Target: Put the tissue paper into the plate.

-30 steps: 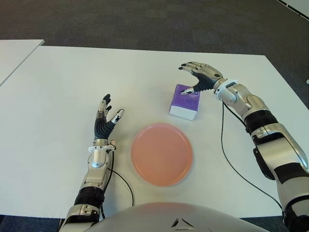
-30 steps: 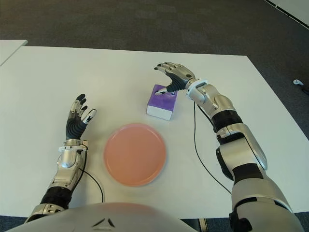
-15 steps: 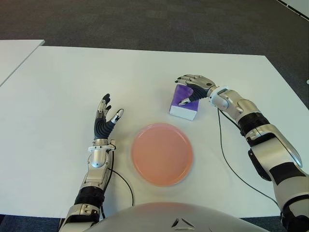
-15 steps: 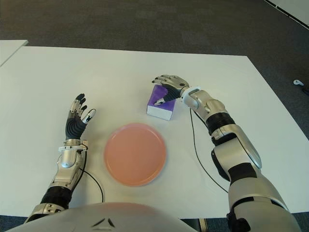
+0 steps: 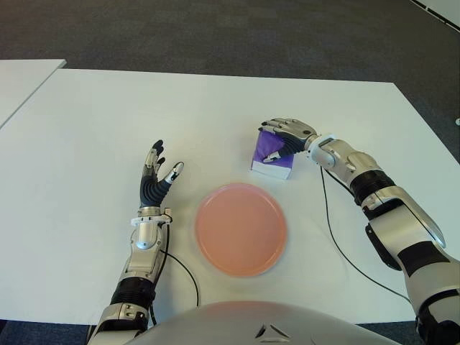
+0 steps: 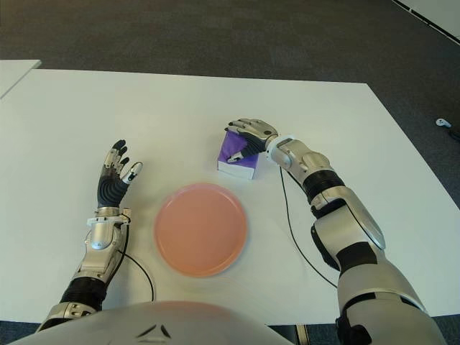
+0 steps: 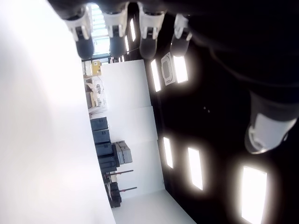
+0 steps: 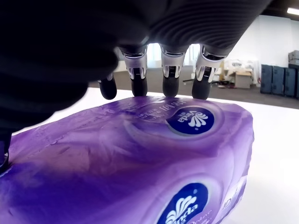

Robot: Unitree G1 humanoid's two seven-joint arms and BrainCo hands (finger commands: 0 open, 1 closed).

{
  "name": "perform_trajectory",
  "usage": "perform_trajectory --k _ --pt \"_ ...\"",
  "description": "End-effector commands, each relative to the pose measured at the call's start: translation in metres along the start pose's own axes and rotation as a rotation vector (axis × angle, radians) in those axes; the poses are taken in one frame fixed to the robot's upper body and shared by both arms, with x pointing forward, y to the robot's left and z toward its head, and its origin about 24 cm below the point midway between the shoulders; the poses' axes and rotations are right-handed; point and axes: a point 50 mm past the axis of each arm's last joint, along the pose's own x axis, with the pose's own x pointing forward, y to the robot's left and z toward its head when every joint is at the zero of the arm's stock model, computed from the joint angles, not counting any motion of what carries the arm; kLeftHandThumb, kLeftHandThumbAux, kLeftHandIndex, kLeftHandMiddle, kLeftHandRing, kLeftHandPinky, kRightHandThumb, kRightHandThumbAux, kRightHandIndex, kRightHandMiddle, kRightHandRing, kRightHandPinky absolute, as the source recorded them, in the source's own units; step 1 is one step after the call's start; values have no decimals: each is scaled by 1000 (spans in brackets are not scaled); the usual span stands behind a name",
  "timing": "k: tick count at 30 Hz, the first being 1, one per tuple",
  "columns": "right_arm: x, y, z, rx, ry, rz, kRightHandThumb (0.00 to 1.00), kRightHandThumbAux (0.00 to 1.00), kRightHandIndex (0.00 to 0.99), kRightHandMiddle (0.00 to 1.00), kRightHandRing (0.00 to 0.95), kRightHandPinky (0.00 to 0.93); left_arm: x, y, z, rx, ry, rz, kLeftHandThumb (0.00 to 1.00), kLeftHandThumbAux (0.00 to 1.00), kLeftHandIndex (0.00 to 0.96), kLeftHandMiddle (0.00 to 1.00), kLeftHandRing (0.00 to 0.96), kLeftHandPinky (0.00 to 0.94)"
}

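The right hand point(image 5: 286, 136) lies over the top of the purple tissue pack point(image 5: 272, 153), which sits on the white table point(image 5: 93, 129) just beyond the far right edge of the pink plate point(image 5: 241, 228). In the right wrist view its four fingertips point(image 8: 169, 74) reach down over the far edge of the pack point(image 8: 154, 154), and the palm sits close above the wrapper. The thumb shows at the pack's near side in the eye views, and the hand is open over the pack from above. The pack shows flat on the table, apart from the plate and not on it.

The left hand point(image 5: 157, 175) shows to the left of the plate, held upright with its fingers spread and pointing away from the robot, holding nothing. In the left wrist view its fingertips point(image 7: 113, 21) stand apart against the ceiling lights. The plate lies bare, near the robot's body, between the two arms.
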Motion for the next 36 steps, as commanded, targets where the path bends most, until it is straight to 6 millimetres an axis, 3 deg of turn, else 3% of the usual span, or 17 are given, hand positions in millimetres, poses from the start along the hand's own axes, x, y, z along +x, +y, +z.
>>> perform_trajectory --k 1,36 --pt "1 16 1 -16 19 82 217 420 0 0 0 0 -25 2 -23 14 139 9 0 511 0 0 0 0" --pt "-12 18 -11 28 53 59 234 408 0 0 0 0 -27 3 -24 20 145 11 0 517 0 0 0 0"
